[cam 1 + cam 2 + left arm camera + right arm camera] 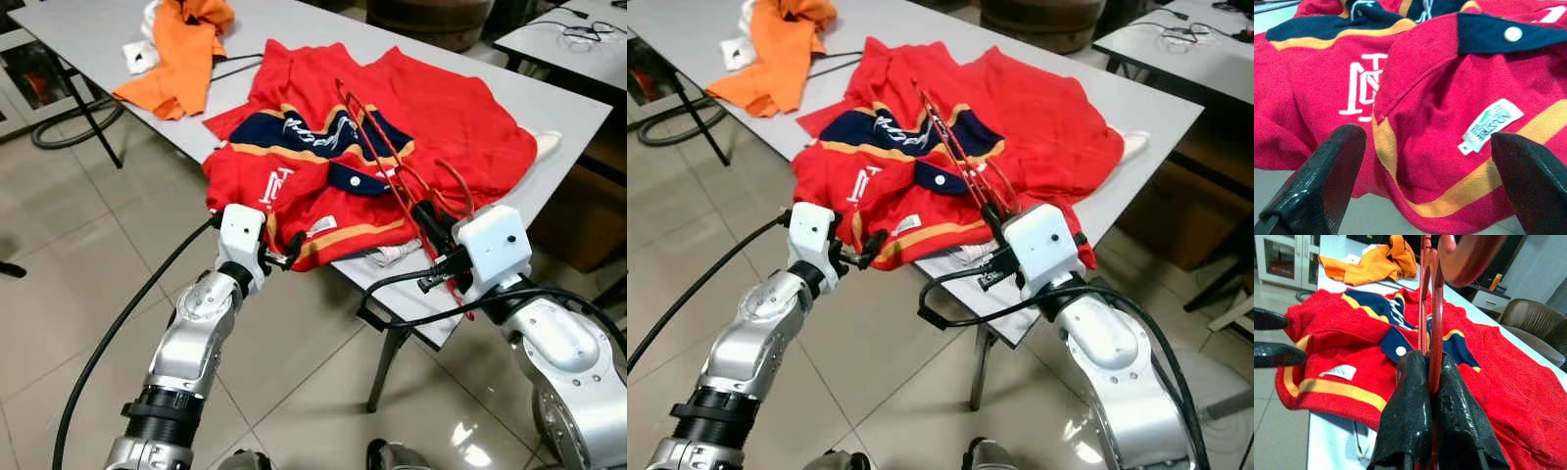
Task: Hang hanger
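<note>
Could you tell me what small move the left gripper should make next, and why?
Probably ease the open left gripper forward and close on the red shirt hem: its fingers already straddle that edge, while the right gripper holds the red hanger over the shirt.

Bright, even indoor light, glare patches on the floor tiles [465, 441] (wrist-view foregrounds softly blurred).

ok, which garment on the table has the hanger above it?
The red polo shirt at the table's near edge; the red hanger is held above it. The orange garment lies apart, farther back.
</note>
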Available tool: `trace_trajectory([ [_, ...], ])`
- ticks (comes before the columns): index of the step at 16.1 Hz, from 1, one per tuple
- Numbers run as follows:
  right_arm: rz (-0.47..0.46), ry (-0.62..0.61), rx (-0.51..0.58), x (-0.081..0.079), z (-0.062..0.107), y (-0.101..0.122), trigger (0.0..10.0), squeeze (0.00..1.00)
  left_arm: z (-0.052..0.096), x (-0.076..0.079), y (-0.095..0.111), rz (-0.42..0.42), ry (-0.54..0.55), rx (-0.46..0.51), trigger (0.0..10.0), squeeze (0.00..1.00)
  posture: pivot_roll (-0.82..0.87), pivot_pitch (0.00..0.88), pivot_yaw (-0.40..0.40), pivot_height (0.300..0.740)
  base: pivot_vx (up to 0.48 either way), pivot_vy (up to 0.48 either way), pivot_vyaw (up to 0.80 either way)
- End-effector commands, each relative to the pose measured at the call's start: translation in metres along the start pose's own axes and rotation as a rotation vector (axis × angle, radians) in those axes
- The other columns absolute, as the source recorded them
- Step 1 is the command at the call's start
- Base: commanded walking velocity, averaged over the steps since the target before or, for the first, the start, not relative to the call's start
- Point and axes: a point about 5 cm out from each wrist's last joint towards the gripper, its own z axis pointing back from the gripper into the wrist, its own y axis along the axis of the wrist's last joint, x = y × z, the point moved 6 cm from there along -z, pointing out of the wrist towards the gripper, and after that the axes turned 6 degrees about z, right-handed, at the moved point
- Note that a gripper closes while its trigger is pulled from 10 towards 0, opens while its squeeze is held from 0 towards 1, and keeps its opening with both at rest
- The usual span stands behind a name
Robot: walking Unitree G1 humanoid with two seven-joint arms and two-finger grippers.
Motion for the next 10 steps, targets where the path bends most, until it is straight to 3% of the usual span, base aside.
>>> trace_trajectory([
  [1, 0.013, -0.001, 0.016, 0.003, 0.000, 0.005, 10.0, 0.00, -0.002, -0.011, 0.002, -0.007, 0.052, 0.020, 10.0, 0.00, -0.14, 0.130, 0.055, 0.740, 0.000, 0.000, 0.00],
  [3, 0.026, 0.009, 0.022, 0.003, 0.000, 0.006, 10.0, 0.00, -0.006, -0.020, 0.003, 0.006, 0.089, 0.037, 10.0, 0.00, -0.13, 0.122, 0.055, 0.740, 0.000, 0.000, 0.00],
  [10, 0.033, 0.019, 0.027, 0.002, -0.001, 0.006, 10.0, 0.00, -0.012, -0.019, -0.006, 0.020, 0.019, -0.010, 10.0, 0.00, -0.13, 0.114, 0.068, 0.740, 0.000, 0.000, 0.00],
])
